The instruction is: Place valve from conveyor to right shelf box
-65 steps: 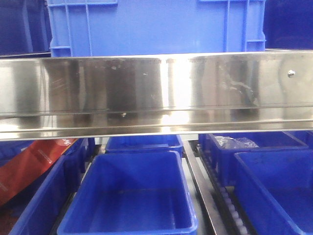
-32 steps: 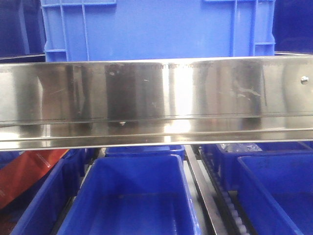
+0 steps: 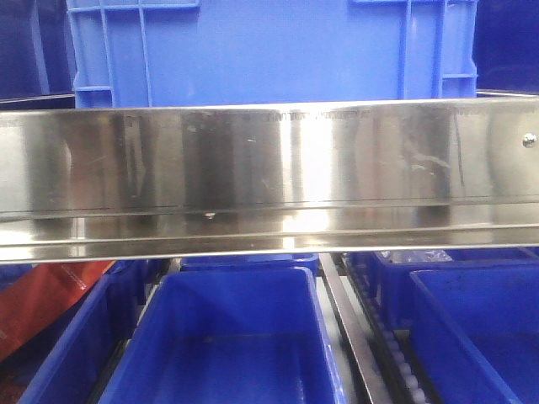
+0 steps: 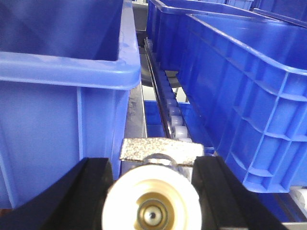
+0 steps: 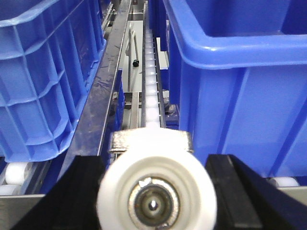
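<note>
Black fingers [image 4: 88,191] of the left gripper [image 4: 151,184] pinch a white round brass-centred valve [image 4: 151,208]; the right gripper [image 5: 156,187] likewise pinches a white round steel-centred valve [image 5: 156,203]. Each valve sits at the near end of the white roller track [image 5: 151,91], which is flanked by blue plastic boxes [image 5: 249,72].

A beam [image 3: 269,177] runs left to right across the middle of the front view. A crate [image 3: 269,50] stands above and behind it. Below it, 1 centre bin [image 3: 227,337] has a left bin [image 3: 84,337] just beside it. A bag [image 3: 42,303] lies at the far left. On the right are 2 more, a near bin [image 3: 480,337] and a far bin [image 3: 396,268] behind it. A roller track [image 3: 396,362] runs between the centre bin and that pair.

In each wrist view a roller track lies between bins at left and right. In the foreground, a valve [image 4: 151,206] sits between the fingers of the left gripper [image 4: 153,191]. Another valve [image 5: 156,196] sits likewise in the right gripper [image 5: 156,189].
</note>
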Robot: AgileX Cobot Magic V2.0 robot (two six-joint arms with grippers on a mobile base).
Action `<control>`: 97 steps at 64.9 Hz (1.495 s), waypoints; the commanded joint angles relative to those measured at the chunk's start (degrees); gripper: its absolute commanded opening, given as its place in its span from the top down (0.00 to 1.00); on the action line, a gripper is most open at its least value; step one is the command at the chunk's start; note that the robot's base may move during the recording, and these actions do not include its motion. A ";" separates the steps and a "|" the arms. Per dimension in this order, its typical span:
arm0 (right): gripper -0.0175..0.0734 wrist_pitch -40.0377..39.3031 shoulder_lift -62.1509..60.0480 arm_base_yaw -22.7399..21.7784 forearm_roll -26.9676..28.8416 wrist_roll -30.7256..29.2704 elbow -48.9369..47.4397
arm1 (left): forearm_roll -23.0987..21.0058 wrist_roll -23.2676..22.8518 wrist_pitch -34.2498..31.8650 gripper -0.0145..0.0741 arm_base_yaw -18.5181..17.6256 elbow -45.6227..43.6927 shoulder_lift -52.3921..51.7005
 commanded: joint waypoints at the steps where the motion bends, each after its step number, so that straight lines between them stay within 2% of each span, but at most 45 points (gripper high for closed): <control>1: 0.99 -4.47 -0.47 -0.28 -0.50 -0.07 -0.55 | -0.82 -0.09 -3.14 0.96 -0.40 -0.26 -0.38; 23: 0.99 -8.40 -0.06 0.42 0.27 -1.53 -1.34 | -0.82 0.06 -2.44 0.96 -0.40 -2.64 1.15; 29: 0.99 -8.30 1.56 1.64 0.27 -2.86 -4.10 | -1.18 3.65 -1.06 0.96 -0.40 -6.75 4.67; 37: 0.99 -8.89 5.09 3.90 0.27 -2.89 -8.44 | -5.06 8.07 1.41 0.96 -0.40 -13.53 10.46; 42: 0.99 -8.89 8.80 5.78 0.27 -2.89 -12.37 | -9.20 10.38 2.55 0.96 -1.01 -18.71 15.01; 55: 0.99 -10.22 17.64 9.78 0.27 -2.89 -22.12 | -9.91 10.51 6.32 0.96 -6.90 -32.43 26.17; 67: 0.99 -10.23 26.29 13.06 0.27 -2.89 -31.93 | -8.39 10.38 6.48 0.96 -15.45 -42.69 37.48; 81: 0.99 -10.46 35.67 16.47 0.27 -2.89 -40.65 | -8.24 8.34 5.95 0.96 -23.68 -54.75 51.04; 86: 0.99 -10.73 38.75 17.49 0.27 -2.99 -43.46 | -6.69 7.78 5.95 0.96 -26.66 -59.14 55.74; 92: 0.99 -11.20 42.22 18.52 0.27 -2.99 -45.96 | -3.19 3.77 6.88 0.96 -30.03 -65.33 60.98; 97: 0.99 -12.44 44.77 19.25 0.27 -2.99 -47.48 | -2.60 2.99 7.02 0.96 -31.83 -68.64 64.32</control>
